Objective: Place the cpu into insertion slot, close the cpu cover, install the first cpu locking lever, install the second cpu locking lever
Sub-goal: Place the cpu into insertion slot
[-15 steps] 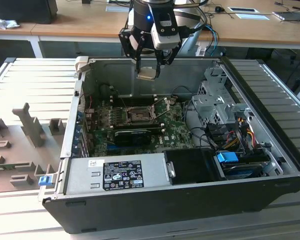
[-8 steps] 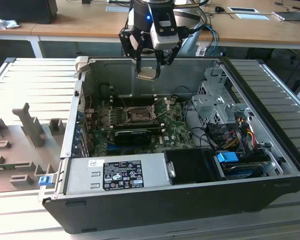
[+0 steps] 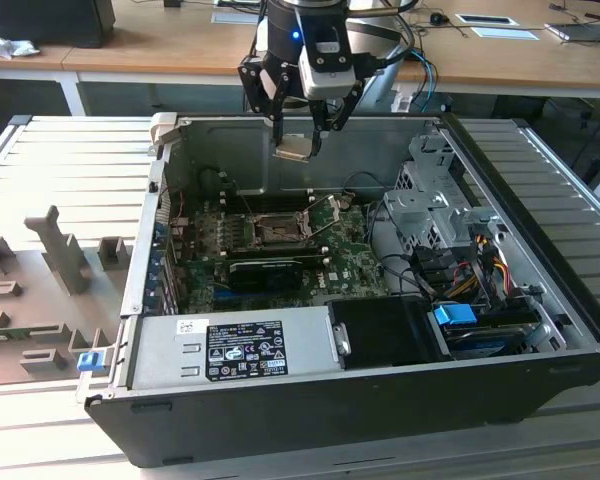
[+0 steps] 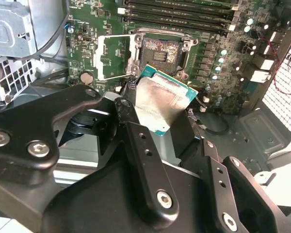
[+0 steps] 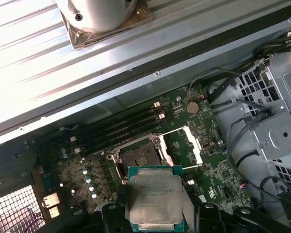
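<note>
- One gripper [image 3: 298,138] hangs over one open computer case [image 3: 380,400], its two fingers clamped on opposite edges of the single cpu [image 3: 292,150].
- The cpu is held in the air above the motherboard, silver top up, not touching the one insertion slot [image 5: 138,156].
- One cpu cover [image 5: 196,145] stands flipped open beside the bare slot.

A ribbed grey metal worktop [image 3: 70,160] spreads to both sides of the open computer case [image 3: 380,400]. To the exterior view's left of the case, grey blocks [image 3: 65,255] stand on it. Behind the case runs a wooden desk [image 3: 160,50] bearing a black box [image 3: 75,20], crumpled white paper [image 3: 10,45] and flat sheets [image 3: 490,25].
</note>
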You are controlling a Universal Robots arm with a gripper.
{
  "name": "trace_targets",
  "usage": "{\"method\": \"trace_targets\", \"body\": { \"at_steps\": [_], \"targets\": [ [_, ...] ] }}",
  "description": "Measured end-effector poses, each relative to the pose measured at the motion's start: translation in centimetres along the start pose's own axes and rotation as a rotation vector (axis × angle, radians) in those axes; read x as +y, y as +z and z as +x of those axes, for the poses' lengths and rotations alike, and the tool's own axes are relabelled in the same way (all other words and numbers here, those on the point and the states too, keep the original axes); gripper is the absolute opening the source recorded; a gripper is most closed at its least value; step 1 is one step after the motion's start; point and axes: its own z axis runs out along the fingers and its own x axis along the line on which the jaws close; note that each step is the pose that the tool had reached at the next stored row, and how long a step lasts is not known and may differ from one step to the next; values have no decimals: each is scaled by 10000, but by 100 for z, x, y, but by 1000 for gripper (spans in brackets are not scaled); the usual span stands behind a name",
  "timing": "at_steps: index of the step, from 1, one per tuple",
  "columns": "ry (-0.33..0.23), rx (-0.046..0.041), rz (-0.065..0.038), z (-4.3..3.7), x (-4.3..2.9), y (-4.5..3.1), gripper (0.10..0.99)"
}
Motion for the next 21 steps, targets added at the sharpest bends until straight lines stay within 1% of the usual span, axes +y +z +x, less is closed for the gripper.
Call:
{"method": "trace_targets", "body": {
  "at_steps": [5, 8, 15, 19, 21],
  "targets": [
    [179, -16, -3, 0, 0, 1, 525],
    [382, -34, -8, 0, 0, 3, 525],
    [1436, -128, -28, 0, -1, 7, 525],
    [1910, -171, -37, 0, -1, 8, 525],
    [2045, -183, -41, 0, -1, 9, 525]
  ]
}}
